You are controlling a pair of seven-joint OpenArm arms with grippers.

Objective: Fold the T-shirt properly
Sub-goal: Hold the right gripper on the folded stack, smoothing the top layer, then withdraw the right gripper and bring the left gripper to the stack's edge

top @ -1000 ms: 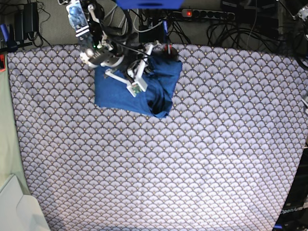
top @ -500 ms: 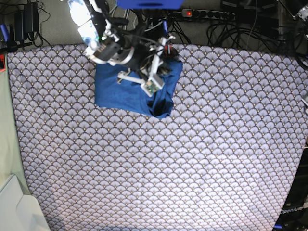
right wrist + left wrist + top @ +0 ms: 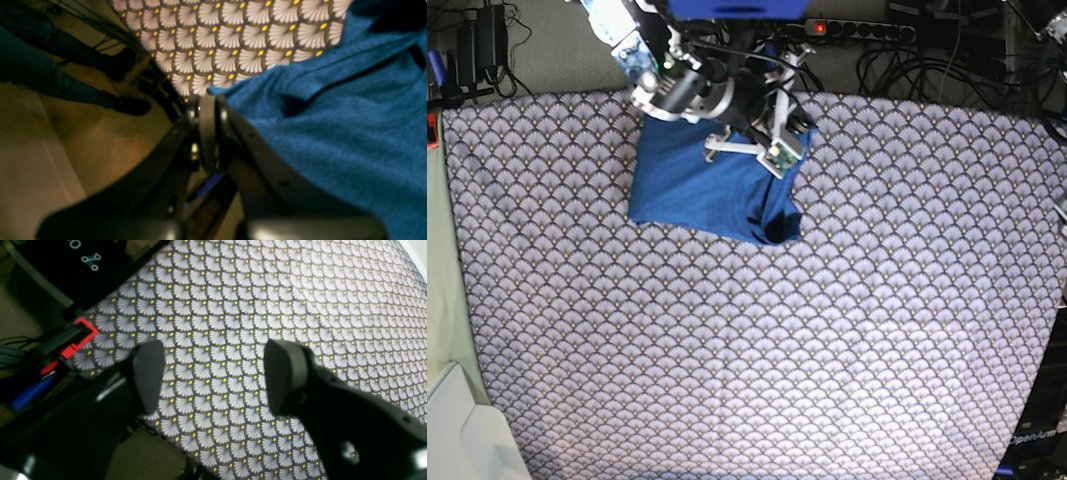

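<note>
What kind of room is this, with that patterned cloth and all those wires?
Probably a robotics lab or test bench. A table under a scallop-patterned cloth holds a blue T-shirt, a robot arm works above it, and a power strip with tangled cables lies behind.

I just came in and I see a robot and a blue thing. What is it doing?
The robot is folding a blue T-shirt that lies bunched into a small bundle at the far edge of the patterned cloth. Its right hand is shut and sits at the shirt's edge; whether it pinches fabric is hard to tell. Its left hand is open, holding nothing, over bare cloth away from the shirt.
</note>
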